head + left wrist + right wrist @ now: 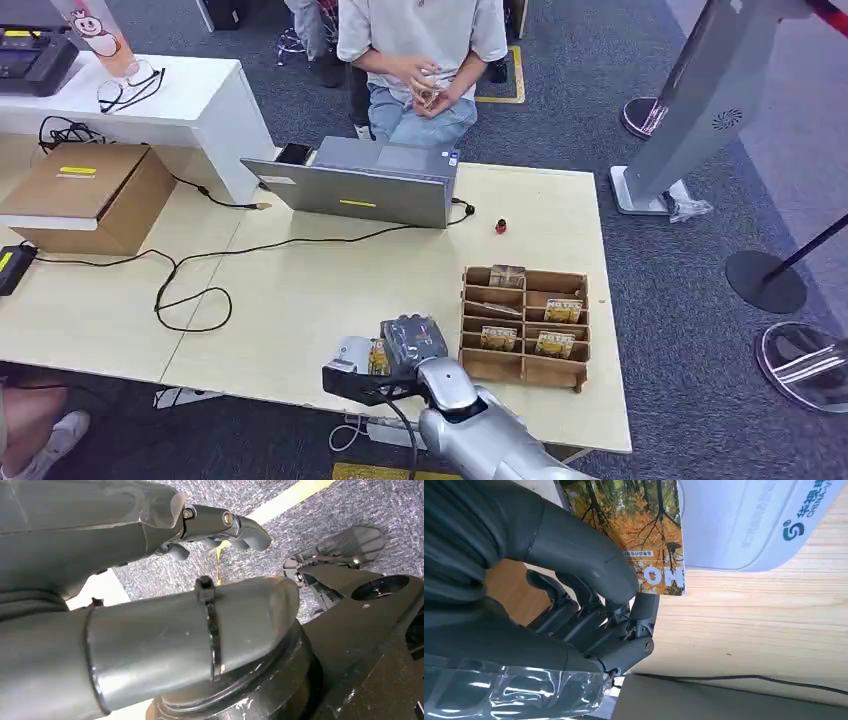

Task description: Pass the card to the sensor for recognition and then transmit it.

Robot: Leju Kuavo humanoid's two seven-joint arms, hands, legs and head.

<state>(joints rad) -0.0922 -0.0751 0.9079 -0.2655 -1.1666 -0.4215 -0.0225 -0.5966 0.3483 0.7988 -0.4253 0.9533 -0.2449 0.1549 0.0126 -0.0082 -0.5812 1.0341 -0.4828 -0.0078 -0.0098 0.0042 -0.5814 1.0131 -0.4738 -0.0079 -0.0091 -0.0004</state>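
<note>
The right hand (pixel 589 605) pinches a glossy card (pixel 634 525) printed with orange autumn trees and the white letters "HO", holding it against the white rounded plastic sensor (pixel 744 525), which bears a teal logo and Chinese characters above "CHINA". Card and sensor sit near the front edge of the pale wooden table (pixel 330 290), left of the brown compartmented wooden card rack (pixel 525 325). The left hand (pixel 220 527) hangs over grey carpet, fingers loosely apart and holding nothing.

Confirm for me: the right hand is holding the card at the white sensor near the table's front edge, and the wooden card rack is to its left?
Not quite. In the head view the wooden card rack stands to the right of the right hand, not left. The rest holds: the hand holds the card at the white sensor, near the table's front edge.
</note>
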